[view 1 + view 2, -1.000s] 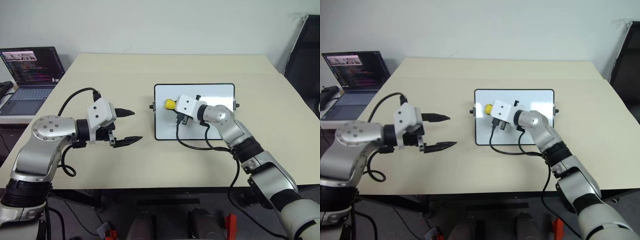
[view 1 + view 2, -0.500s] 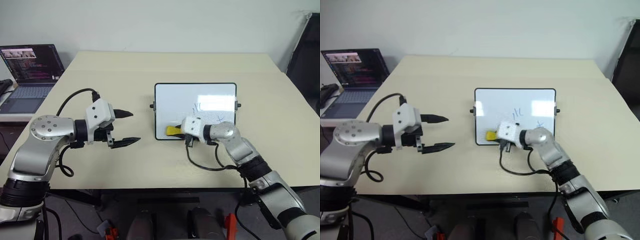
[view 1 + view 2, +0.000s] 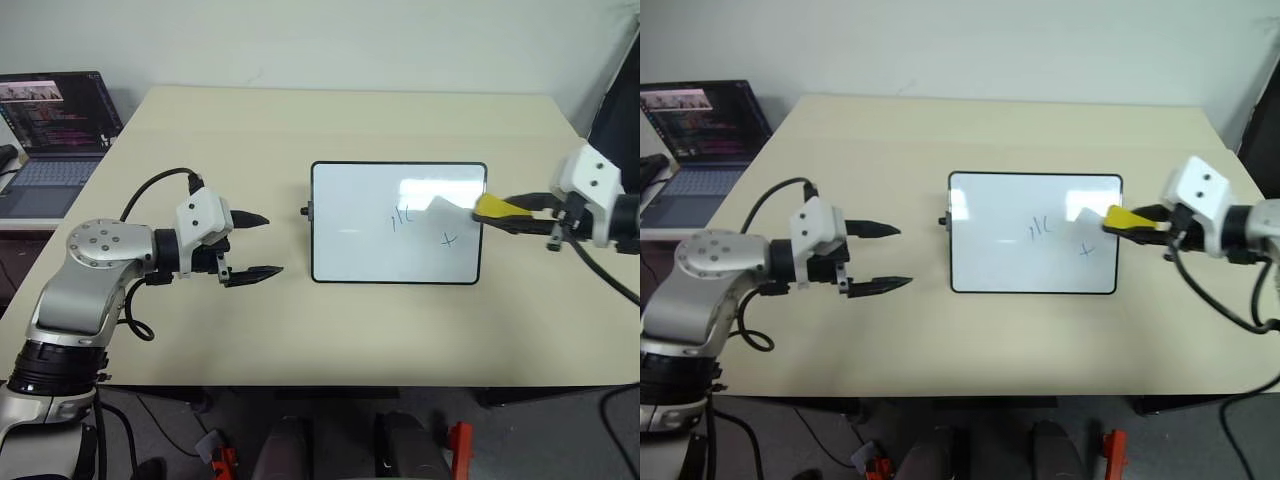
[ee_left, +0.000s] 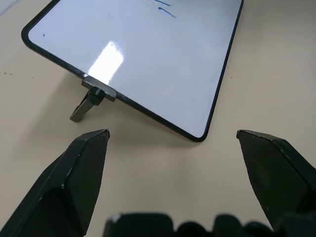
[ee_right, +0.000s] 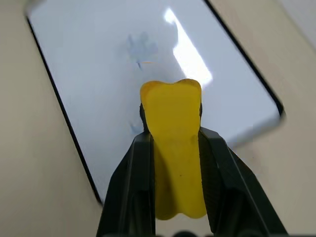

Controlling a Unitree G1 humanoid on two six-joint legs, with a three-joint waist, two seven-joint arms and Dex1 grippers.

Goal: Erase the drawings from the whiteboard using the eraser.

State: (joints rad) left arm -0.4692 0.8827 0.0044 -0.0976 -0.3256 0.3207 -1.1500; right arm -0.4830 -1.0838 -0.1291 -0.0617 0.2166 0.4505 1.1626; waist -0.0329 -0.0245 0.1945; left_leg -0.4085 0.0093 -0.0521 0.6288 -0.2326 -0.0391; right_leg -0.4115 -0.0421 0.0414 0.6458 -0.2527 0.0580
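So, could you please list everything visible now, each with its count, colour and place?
table: one, beige, under everything else.
whiteboard: one, white with a thin black frame, propped up at the table's middle.
drawings: a few short blue strokes near the board's centre, a cross towards its right, a faint line further left.
eraser: one, yellow, over the board's right edge, gripped.
laptop: one, dark, screen lit, past the table's far left corner.
chair: one, black, at the far right.
left pincer: black fingers, open, left of the board, holding nothing.
right pincer: black fingers, shut on the eraser, at the board's right edge.
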